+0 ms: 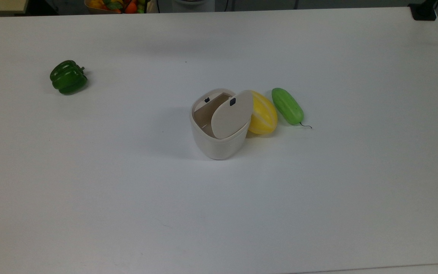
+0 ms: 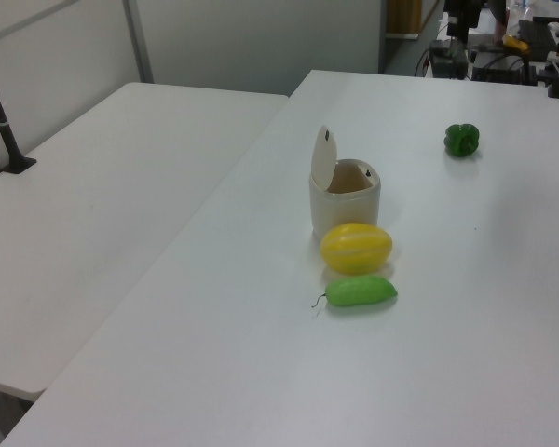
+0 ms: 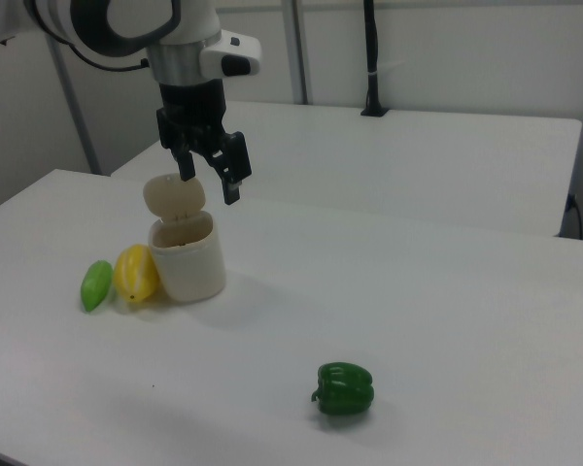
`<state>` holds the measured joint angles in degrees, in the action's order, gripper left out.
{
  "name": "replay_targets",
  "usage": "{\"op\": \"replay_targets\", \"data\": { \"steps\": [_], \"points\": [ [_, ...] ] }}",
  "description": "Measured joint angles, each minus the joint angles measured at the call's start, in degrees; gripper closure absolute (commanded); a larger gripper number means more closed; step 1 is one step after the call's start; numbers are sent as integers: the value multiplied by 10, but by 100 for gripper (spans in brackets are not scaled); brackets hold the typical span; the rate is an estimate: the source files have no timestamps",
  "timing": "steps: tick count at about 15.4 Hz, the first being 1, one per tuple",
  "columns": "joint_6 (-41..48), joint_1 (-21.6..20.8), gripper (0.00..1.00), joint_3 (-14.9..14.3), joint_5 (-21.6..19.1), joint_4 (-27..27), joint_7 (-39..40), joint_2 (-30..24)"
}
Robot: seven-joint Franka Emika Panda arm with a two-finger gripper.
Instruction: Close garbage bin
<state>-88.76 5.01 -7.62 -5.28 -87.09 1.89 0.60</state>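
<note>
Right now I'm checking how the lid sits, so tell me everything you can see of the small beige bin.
The small beige plastic garbage bin has a rounded-square body standing upright on the white table. Its flat hinged lid is raised, open, showing the interior; a small black square mark sits near the lid's free edge, another on the inner rim. The yellow melon rests against its side. In the right view the gripper hangs open above it, apart from the lid.

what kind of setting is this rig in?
Probably a robotics lab or office: plain white tables, a Franka gripper over a garbage bin, and toy produce such as a green pepper as props.
</note>
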Motion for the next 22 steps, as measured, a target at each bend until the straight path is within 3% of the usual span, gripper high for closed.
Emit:
{"op": "replay_targets", "data": {
  "steps": [12,15,19,22],
  "points": [
    [-46,-7,2,4,0,-1,1,3],
    [-58,-8,60,4,0,-2,1,6],
    [-61,-8,87,4,-8,-1,42,7],
    [-61,-8,94,2,-32,-1,118,7]
  ]
}}
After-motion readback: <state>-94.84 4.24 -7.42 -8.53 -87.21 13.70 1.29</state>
